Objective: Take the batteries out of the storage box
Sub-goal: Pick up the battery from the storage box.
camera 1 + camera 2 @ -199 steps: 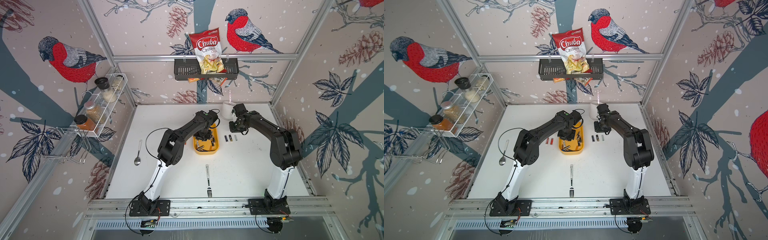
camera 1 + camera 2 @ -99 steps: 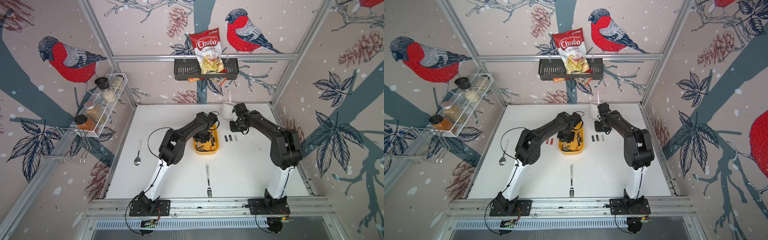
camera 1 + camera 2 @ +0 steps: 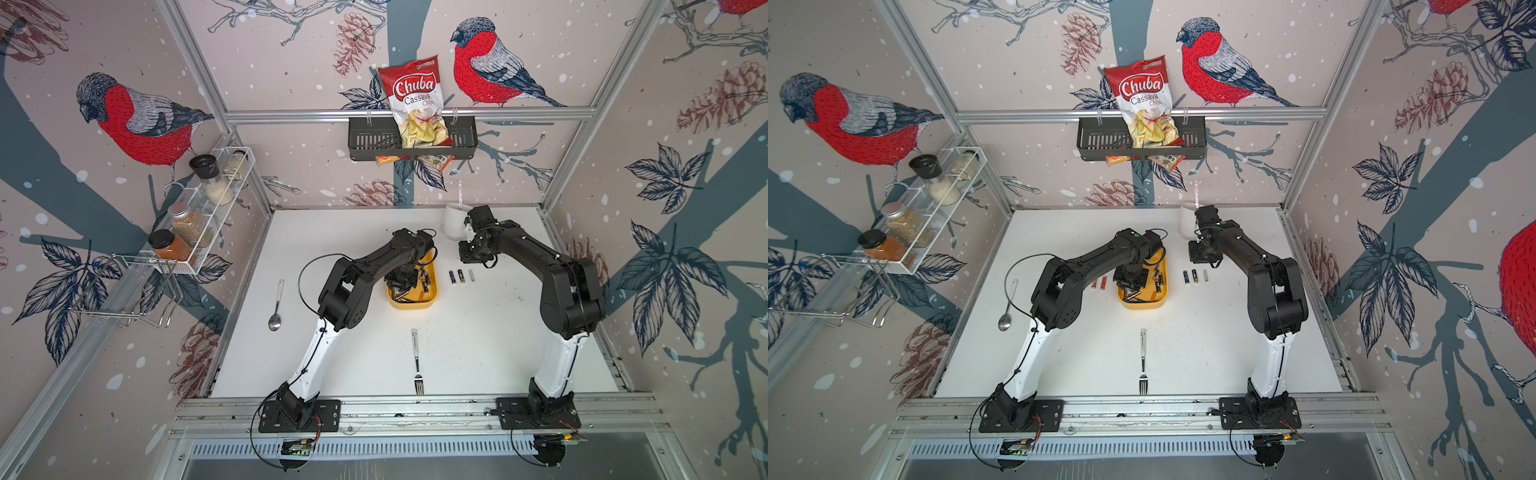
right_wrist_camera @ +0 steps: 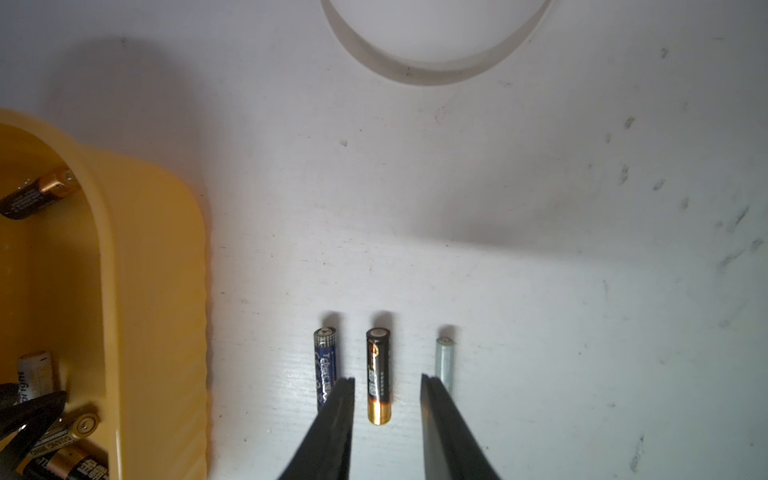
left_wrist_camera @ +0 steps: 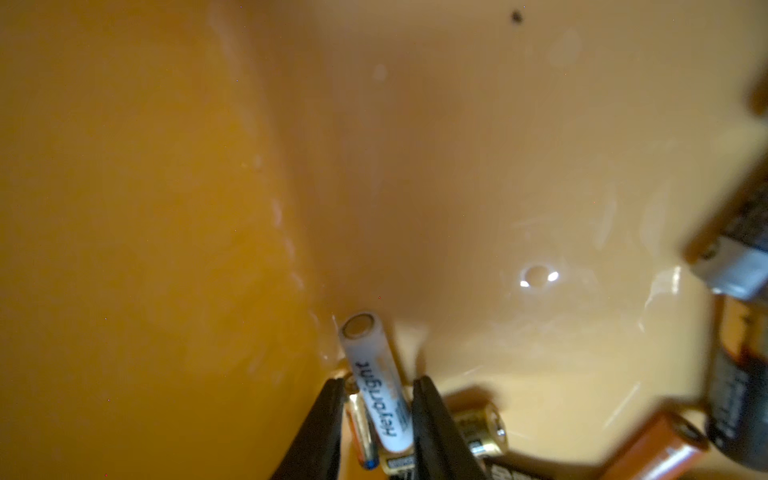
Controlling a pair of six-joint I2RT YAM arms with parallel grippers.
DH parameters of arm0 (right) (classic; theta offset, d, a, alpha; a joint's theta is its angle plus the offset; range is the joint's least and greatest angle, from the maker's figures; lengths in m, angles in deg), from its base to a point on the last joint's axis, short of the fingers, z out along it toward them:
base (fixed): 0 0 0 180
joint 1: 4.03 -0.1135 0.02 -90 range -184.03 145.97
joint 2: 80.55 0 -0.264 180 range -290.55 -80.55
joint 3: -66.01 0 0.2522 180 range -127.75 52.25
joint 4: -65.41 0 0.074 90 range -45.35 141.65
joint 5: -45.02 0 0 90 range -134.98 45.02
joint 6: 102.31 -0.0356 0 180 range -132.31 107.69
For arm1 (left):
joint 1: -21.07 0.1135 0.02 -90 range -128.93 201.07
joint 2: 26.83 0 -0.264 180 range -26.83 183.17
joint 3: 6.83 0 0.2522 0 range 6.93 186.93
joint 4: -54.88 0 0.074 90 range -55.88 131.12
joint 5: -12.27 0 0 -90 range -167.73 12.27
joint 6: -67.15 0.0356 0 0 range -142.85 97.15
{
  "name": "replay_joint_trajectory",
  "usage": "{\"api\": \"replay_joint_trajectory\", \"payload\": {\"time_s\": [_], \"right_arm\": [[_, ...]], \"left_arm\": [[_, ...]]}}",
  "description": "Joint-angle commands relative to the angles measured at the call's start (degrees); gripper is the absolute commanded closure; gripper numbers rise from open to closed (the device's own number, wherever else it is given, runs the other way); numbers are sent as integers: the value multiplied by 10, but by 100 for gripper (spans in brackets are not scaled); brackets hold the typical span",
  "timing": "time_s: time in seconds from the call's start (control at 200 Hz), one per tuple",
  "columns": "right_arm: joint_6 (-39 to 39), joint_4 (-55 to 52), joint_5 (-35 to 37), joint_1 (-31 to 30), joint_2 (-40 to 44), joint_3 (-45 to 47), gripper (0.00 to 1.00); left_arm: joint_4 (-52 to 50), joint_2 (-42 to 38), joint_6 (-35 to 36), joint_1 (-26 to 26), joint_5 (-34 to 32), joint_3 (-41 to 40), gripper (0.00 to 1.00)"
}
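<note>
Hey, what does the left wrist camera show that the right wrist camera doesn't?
Only left wrist: an orange battery in the box. Only right wrist: three batteries in a row on the table, the cup, and the open right hand over the middle one. Both: the box, the white battery between the fingers of the left hand, black-and-gold batteries beside it.

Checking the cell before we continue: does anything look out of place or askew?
Mostly tidy. In the storage box, the left gripper straddles a white battery with a gold battery close alongside, so it may lift two. Nothing looks spilled or damaged.
</note>
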Motion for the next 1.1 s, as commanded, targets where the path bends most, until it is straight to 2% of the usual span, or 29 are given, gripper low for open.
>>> {"api": "replay_joint_trajectory", "payload": {"time_s": [0.0,0.525,1.096], "right_arm": [[6,-12,0,0,-1,-5,66],[6,-28,9,-2,-7,-24,66],[0,-48,19,-20,-26,-65,66]], "left_arm": [[20,-7,0,1,22,-6,68],[88,-40,8,13,66,-58,81],[121,-116,15,37,80,-83,82]]}}
